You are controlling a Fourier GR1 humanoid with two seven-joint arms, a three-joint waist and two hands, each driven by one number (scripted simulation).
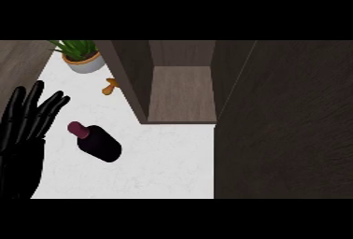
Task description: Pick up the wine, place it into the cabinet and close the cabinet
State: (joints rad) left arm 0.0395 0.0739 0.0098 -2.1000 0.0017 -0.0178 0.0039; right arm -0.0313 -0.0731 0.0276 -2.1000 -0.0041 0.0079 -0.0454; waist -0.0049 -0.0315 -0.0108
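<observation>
Where the white, faintly veined stone counter fills the lower middle of the head view, a dark wine bottle with a deep red cap is seen from steeply above, its cap pointing up and to the left; whether it stands or lies I cannot tell. It sits on bare counter, well clear of everything else. Just left of it, along the view's left edge, the black left hand is held flat with its fingers straight, spread and pointing upward, holding nothing and not touching the bottle. The right hand does not show at all.

Beyond the bottle, up and to the right, a dark brown wooden cabinet stands open, its lighter wooden inner floor visible between two dark side walls. A broad dark wood-grain panel, apparently the cabinet's door, takes up the whole right side of the view. Near the cabinet's left wall lies a small orange-brown object whose nature is unclear. At the top left stands a green leafy plant in a pale round pot, and a strip of dark wood surface borders the counter there.
</observation>
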